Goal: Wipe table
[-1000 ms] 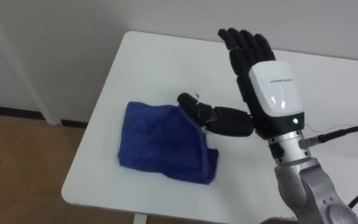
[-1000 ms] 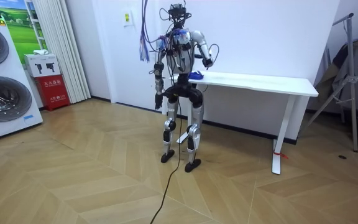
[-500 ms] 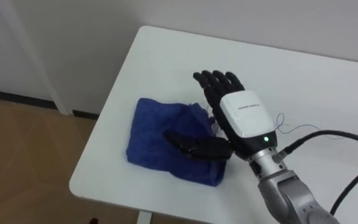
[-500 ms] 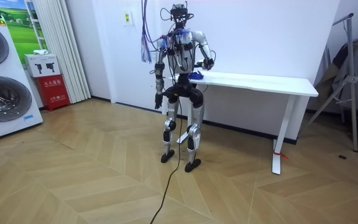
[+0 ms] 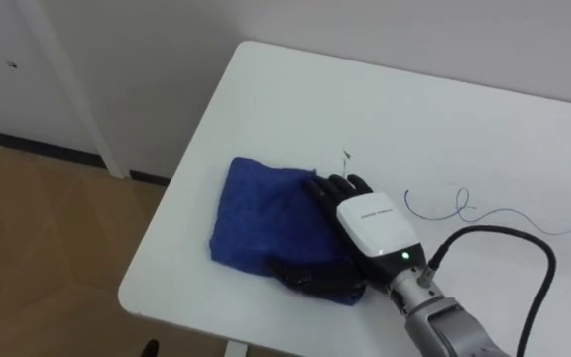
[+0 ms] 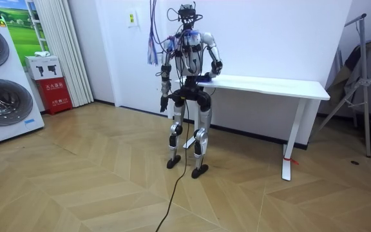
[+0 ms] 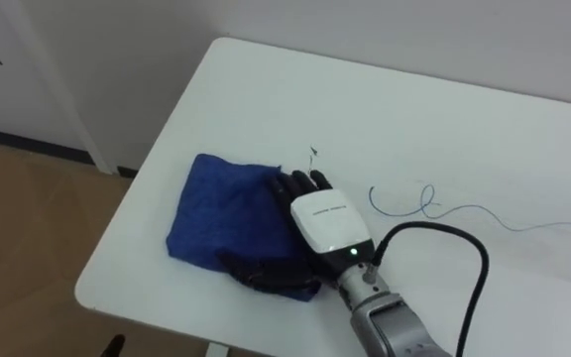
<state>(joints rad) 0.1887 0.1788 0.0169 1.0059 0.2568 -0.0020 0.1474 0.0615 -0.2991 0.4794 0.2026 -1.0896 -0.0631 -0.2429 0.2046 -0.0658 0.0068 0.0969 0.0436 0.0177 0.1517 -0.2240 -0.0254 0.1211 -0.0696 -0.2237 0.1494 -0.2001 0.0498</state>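
White worktop [image 5: 266, 89] corner, blue cloth [image 5: 261, 213] beneath the right hand [image 5: 370, 223].
Hand pressed flat, fingers straight and wide; most of the cloth spreads to its left, a thin blue squiggle [image 5: 464, 210] to its right.

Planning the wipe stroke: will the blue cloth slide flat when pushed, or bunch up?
The blue cloth looks soft and folded, so probably floppy and light; its loose edges may bunch. The right hand lies flat on it with straight fingers, which should help it slide over the smooth white table.
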